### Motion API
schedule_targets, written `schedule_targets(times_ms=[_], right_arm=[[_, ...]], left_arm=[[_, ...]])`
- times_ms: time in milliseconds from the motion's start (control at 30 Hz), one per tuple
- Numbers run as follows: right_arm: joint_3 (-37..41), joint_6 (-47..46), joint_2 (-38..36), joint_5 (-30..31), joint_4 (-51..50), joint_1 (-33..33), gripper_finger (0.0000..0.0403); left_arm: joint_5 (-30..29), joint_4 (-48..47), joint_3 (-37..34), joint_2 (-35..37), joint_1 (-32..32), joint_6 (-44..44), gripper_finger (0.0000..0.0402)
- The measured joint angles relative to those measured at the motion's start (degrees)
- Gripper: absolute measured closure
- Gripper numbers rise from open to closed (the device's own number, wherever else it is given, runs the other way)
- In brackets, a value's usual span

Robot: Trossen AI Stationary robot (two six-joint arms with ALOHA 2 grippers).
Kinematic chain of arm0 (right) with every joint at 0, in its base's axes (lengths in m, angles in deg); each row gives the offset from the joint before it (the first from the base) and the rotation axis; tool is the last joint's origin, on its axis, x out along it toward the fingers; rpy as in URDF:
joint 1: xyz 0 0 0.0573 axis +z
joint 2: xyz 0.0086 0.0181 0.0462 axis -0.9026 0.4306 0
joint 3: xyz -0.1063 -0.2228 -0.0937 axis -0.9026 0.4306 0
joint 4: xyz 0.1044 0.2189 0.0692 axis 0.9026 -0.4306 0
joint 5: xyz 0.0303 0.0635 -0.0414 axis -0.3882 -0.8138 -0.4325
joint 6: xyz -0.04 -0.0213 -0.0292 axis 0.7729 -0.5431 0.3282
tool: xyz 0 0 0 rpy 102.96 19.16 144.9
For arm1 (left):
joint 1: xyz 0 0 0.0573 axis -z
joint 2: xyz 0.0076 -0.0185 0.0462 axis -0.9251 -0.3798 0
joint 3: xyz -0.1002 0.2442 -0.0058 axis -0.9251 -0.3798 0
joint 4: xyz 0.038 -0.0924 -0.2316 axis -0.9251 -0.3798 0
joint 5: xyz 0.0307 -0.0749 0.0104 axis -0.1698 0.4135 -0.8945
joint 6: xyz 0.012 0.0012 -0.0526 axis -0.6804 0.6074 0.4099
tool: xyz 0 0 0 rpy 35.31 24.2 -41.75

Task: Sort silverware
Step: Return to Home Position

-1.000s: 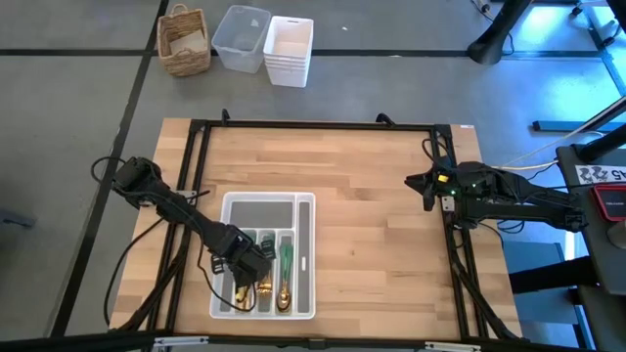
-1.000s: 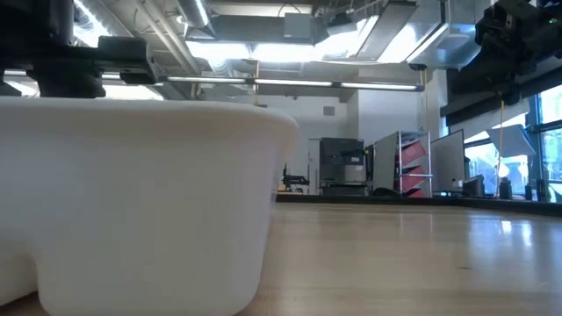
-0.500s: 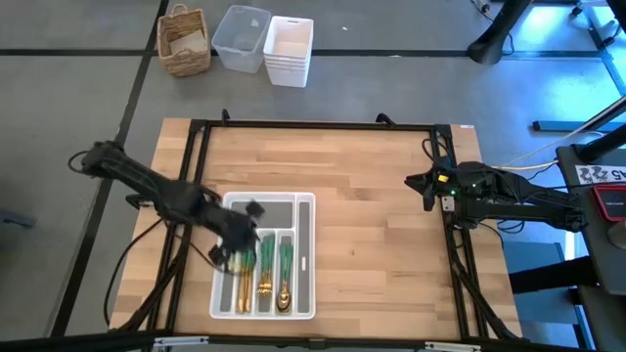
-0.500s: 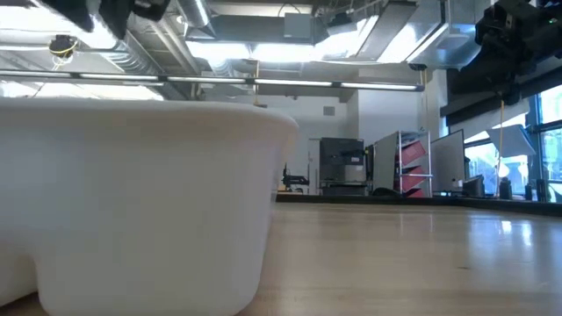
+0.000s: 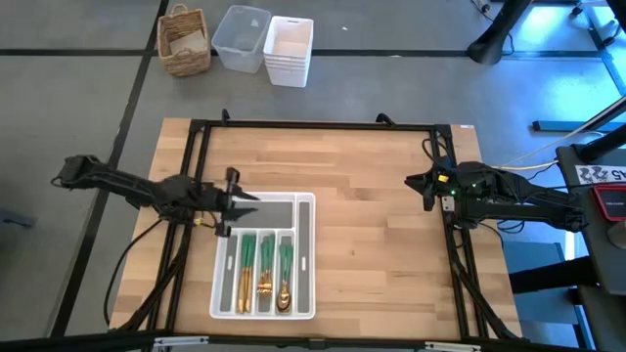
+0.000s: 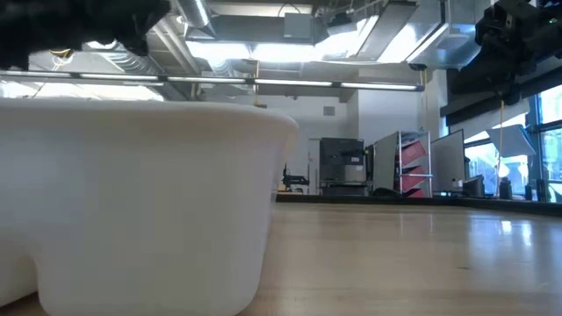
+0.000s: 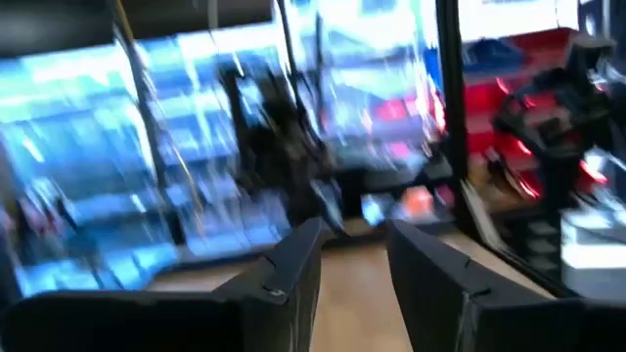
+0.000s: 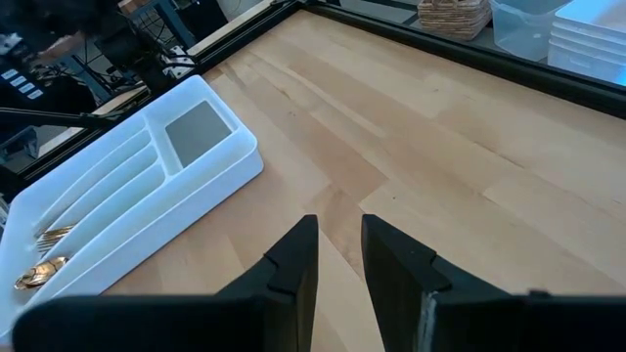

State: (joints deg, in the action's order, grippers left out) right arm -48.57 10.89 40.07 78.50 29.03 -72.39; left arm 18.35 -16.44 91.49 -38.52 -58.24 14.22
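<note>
**Silverware in the tray, left arm above its corner**

We see the silverware [image 5: 264, 266] lying in three narrow slots of the white tray [image 5: 306, 256], lower centre-left of the high view. The left hand [image 5: 238, 198] hangs over the tray's upper left corner, fingers apart and empty. The right hand [image 5: 415, 182] waits at the right edge, fingers slightly apart, holding nothing. A low swing home could, we judge, clip the tray rim and jolt the pieces. The wooden bench [image 5: 372, 244] carries nothing else; bins [image 5: 241, 37] and a wicker basket [image 5: 184, 41] sit on the grey floor beyond.
</note>
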Motion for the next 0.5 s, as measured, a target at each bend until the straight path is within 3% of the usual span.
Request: schedule_targets(times_ms=[100, 167, 500], right_arm=[[0.0, 0.0, 0.0, 0.0, 0.0, 0.0, 0.032], [0.0, 0.0, 0.0, 0.0, 0.0, 0.0, 0.032], [0.0, 0.0, 0.0, 0.0, 0.0, 0.0, 0.032]], left_arm=[[-0.3, 11.6, -6.6, 1.7, -1.9, -2.4, 0.0288], [-1.9, 13.8, -9.3, 2.7, -3.5, -0.2, 0.0288], [-4.5, 1.0, -9.2, 11.5, -11.9, 0.7, 0.0288]])
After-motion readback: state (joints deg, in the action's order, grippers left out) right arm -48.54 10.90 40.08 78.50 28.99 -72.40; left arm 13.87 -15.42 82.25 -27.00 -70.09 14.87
